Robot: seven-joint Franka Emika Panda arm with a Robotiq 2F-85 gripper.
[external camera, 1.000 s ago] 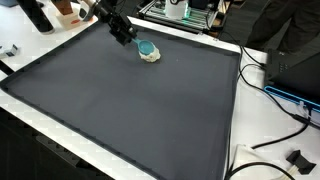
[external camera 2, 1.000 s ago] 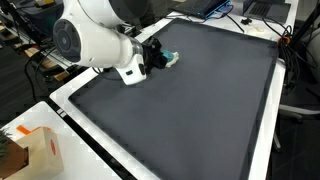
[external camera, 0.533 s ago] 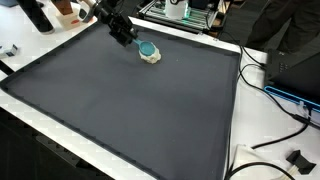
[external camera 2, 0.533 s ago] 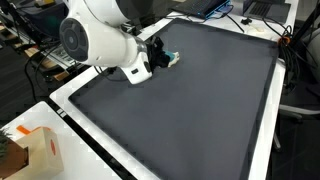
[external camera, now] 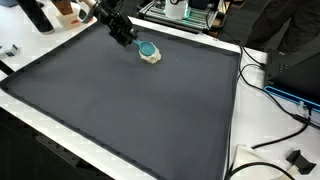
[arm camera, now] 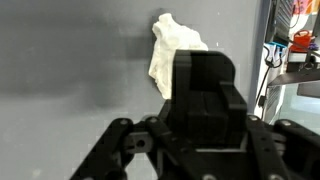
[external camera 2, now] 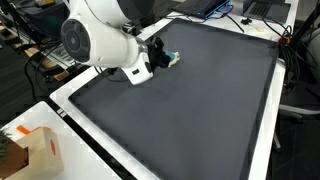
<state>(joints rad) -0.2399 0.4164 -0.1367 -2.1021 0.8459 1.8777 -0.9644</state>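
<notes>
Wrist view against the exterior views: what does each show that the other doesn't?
Only the wrist view shows the crumpled folds of the white lump close up. Only the exterior views show the teal spoon over it, the white arm and the cardboard box. Both show the lump on the dark mat, the gripper close to it.

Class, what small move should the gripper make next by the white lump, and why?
Probably ease the gripper slightly toward the white lump. Its tip sits right beside it near an edge of the mat, and no view shows fingers closed around it.
</notes>
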